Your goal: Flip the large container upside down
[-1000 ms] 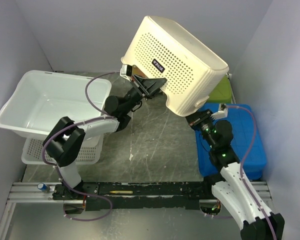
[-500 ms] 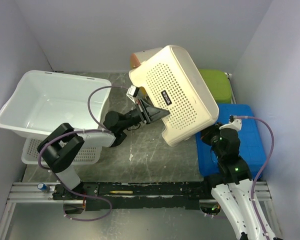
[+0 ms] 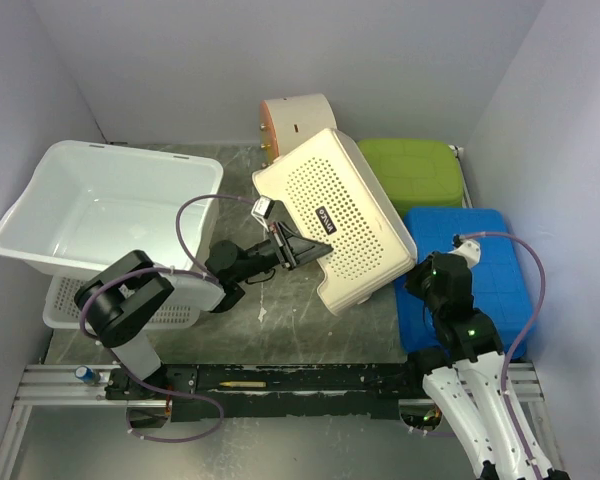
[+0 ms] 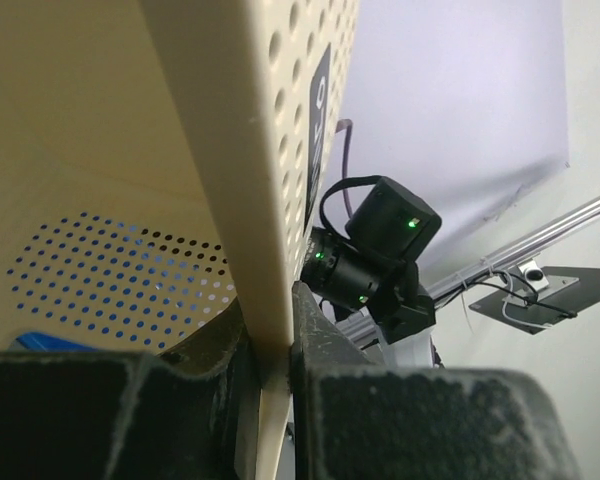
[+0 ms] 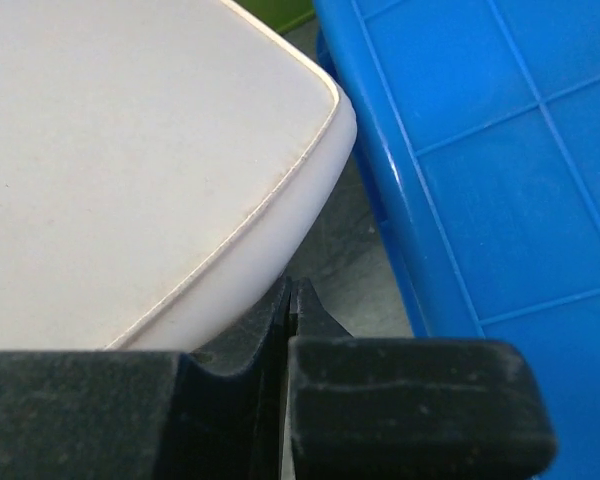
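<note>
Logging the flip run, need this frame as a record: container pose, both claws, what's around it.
container: cream perforated bin, logo side facing up, tilted, not lying flat
left claw: shut on the bin's wall
right claw: fingers together just under the bin's corner; grip on it unclear
right of bin: blue crate, green box
left of bin: white tub

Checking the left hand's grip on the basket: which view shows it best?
Left wrist view: the left hand pinches the basket wall from both sides, close up. Top view shows the hand at the basket's side, contact too small. Right wrist view shows only a basket corner.
</note>
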Controlling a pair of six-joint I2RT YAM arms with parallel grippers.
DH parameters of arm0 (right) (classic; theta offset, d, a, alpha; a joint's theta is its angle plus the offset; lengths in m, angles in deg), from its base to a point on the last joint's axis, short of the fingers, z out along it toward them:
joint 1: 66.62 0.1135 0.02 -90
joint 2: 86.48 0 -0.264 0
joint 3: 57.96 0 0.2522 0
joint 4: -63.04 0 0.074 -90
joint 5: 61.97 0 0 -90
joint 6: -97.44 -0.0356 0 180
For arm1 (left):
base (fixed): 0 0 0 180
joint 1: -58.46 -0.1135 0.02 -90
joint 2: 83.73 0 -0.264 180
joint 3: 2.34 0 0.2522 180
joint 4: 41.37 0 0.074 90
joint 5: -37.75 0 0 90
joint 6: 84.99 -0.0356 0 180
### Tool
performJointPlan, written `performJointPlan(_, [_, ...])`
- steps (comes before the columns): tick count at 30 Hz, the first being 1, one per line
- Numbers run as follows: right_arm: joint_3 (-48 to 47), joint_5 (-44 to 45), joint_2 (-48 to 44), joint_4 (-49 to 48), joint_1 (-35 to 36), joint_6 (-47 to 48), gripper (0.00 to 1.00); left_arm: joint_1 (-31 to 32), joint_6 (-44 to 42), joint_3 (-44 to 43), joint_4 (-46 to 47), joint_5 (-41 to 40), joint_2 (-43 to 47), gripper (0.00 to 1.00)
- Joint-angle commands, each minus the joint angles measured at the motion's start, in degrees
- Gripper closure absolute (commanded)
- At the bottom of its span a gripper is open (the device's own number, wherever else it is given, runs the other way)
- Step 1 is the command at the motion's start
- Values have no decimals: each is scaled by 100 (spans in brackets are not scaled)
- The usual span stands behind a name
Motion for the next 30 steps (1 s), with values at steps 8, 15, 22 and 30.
performJointPlan(8, [-1009,293,-40,-1295,45,461,100,677,-32,991,2093,1569,-114,93])
performJointPlan(15, [-1120,200,74,-1500,44,569,100,686,-26,1768,2084,1368,-137,93])
performJointPlan(22, [-1095,-217,234,-1630,46,569,100,695,-3,2205,2075,984,-181,28])
performJointPlan(30, [-1182,-517,338,-1663,44,757,94,696,71,2489,2067,490,-427,1])
